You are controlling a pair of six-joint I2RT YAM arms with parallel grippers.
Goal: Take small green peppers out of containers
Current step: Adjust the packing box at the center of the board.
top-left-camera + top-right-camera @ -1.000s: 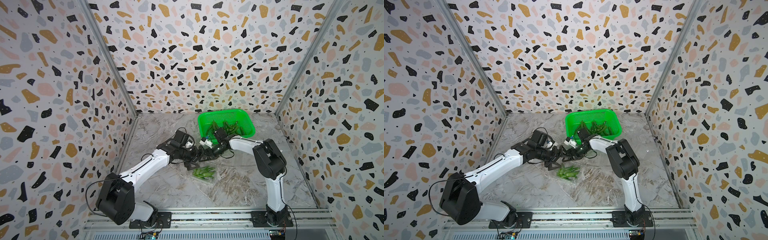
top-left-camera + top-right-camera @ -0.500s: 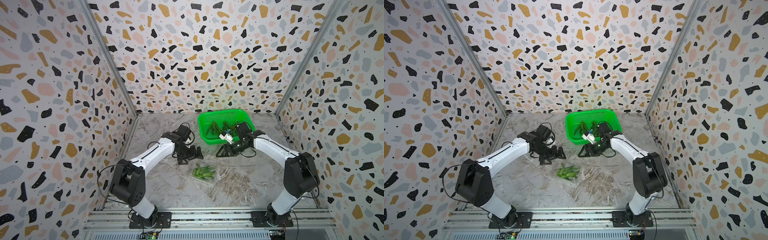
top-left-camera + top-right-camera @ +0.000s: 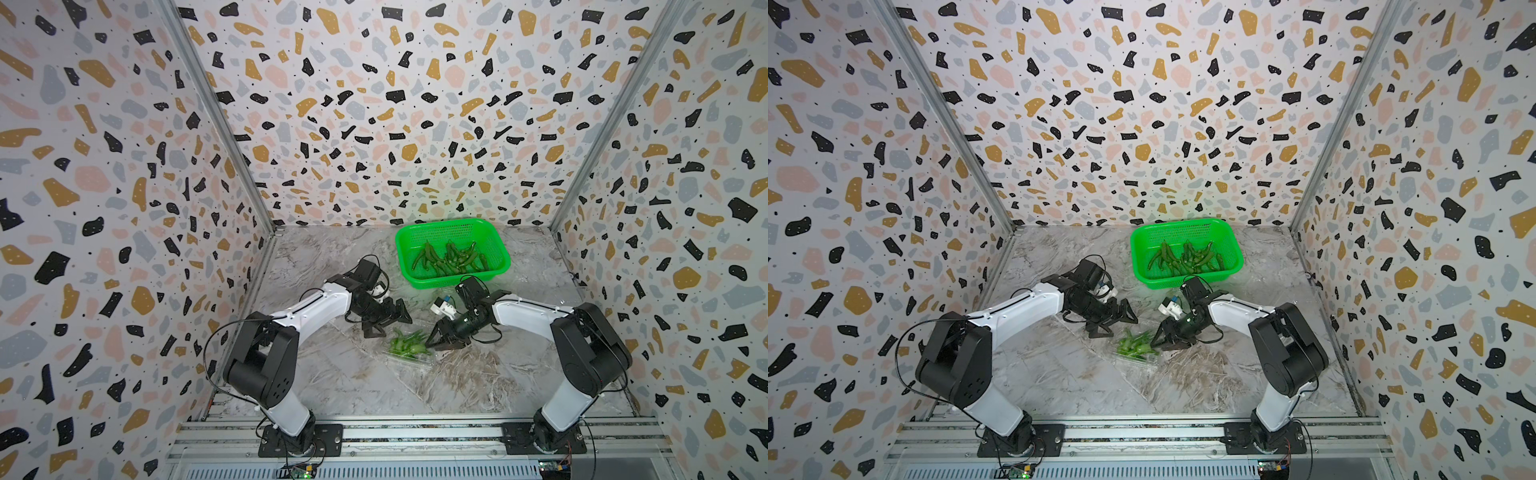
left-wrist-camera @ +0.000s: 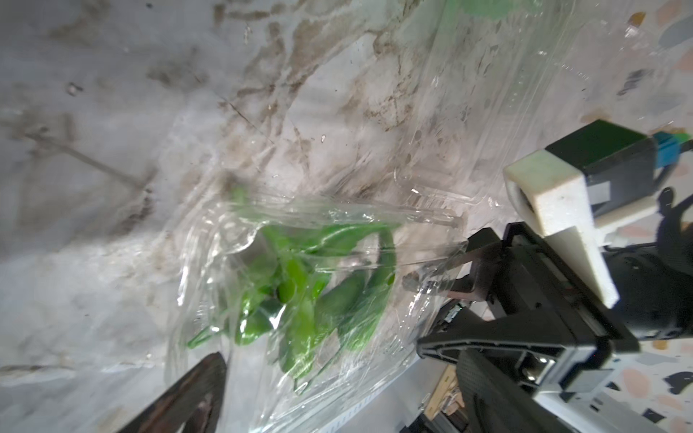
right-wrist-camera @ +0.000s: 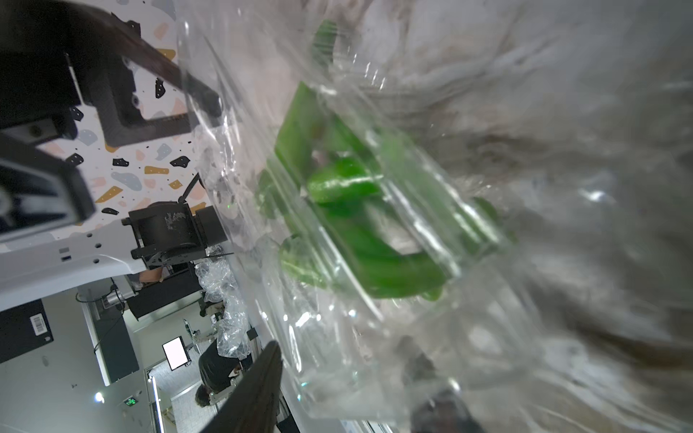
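A clear container [image 3: 409, 353] [image 3: 1136, 353] lies on the marble floor between my two grippers, with several small green peppers [image 4: 311, 285] [image 5: 352, 225] inside. The left gripper [image 3: 392, 326] [image 3: 1115, 328] hovers open at its far left corner; both of its fingers [image 4: 198, 390] show in the left wrist view. The right gripper [image 3: 430, 343] [image 3: 1154, 343] [image 5: 348, 397] is at the container's right edge. Its jaws stand apart with the clear plastic wall between them. Whether the pads touch the plastic is unclear.
A bright green basket [image 3: 453, 224] [image 3: 1183, 226] stands at the back right and holds several loose peppers [image 3: 449, 259]. More clear plastic [image 4: 506, 86] lies flat between the container and the basket. Speckled walls close in three sides.
The right gripper has come forward from the basket's front edge to the container's right side, and its jaws have narrowed. The left gripper has drawn back slightly and stays beside the container.
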